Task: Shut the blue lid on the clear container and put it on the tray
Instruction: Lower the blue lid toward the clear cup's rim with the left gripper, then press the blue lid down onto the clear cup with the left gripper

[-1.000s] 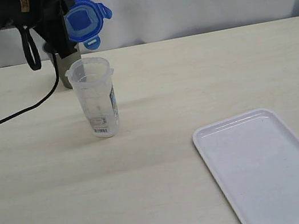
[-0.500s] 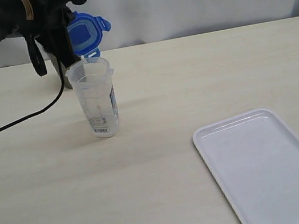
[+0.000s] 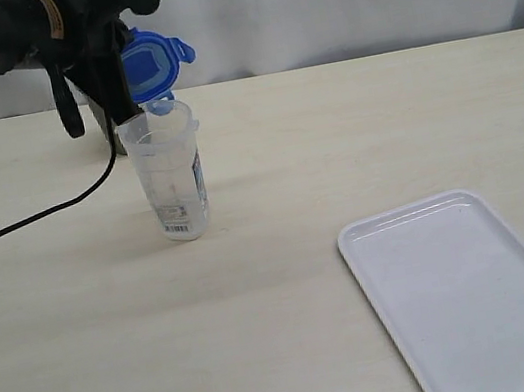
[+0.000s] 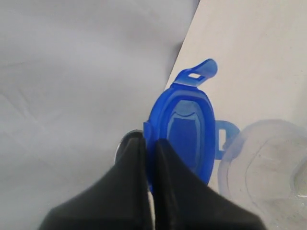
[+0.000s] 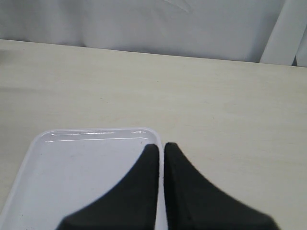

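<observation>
From where I stand, the job is barely begun. The left gripper (image 3: 125,90) has its jaws pinched on one edge of the blue lid (image 3: 150,60), and the left wrist view shows the two black fingers (image 4: 136,163) pressed together on the lid's rim with the lid standing on edge, not flat. The lid hangs at about twelve o'clock from the mouth of the clear container (image 3: 170,177), with its lowest tab right at the rim. I cannot tell whether the tab touches it. The container stands upright and open on the table (image 3: 352,129), off toward ten o'clock on the tabletop, with nothing seated on it. The tray (image 3: 353,241) lies bare toward five o'clock, well apart from the container. The right gripper (image 5: 161,146) has its jaws together with nothing between them, and it is held short of the tray. So the lid is picked up and brought to the container, and that is all that looks done. I judge that what is left is to tip the lid flat, settle it square on the rim, press its tabs down, then carry the shut container over to the tray.
</observation>
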Controlling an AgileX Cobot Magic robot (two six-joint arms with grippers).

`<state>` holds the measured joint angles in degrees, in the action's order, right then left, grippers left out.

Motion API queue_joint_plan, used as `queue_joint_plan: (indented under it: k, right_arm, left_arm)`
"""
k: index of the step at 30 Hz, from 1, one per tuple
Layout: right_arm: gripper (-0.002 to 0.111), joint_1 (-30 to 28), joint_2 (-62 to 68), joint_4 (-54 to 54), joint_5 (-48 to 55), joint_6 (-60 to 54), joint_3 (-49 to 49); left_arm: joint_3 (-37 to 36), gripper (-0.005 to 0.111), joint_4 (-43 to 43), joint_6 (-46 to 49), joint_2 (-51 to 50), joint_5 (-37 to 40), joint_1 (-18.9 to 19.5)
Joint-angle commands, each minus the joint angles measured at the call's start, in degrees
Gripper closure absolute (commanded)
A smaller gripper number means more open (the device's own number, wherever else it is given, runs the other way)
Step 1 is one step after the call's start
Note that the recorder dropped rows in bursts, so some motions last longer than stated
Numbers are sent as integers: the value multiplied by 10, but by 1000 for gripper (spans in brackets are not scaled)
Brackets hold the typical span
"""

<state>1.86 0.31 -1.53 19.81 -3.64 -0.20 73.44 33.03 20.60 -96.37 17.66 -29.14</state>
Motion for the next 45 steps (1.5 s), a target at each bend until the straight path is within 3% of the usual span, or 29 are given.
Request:
queue_joint_plan:
  k: [1, 11, 16, 19, 27, 33, 38, 45]
  right_arm:
    - [104, -4, -3, -2, -2, 0, 2]
    - [104, -4, -3, -2, -2, 0, 2]
    - [104, -4, -3, -2, -2, 0, 2]
    - [104, -4, -3, -2, -2, 0, 2]
    - [104, -4, -3, -2, -2, 0, 2]
    - [104, -4, -3, -2, -2, 0, 2]
    - [104, -4, -3, -2, -2, 0, 2]
    - [104, -4, -3, -2, -2, 0, 2]
  left_arm:
    - [-1, 107, 12, -13, 8, -12, -9]
    - [-1, 107, 69, -53, 8, -17, -9]
    - [-1, 107, 281, -248, 8, 6, -39]
    - [-1, 107, 349, -291, 8, 37, -62]
    - [-1, 107, 369, -298, 8, 85, -88]
    - [-1, 107, 511, -491, 10, 132, -89]
    - [-10, 107, 526, -488, 9, 168, -89]
    - [-78, 107, 571, -513, 9, 183, -89]
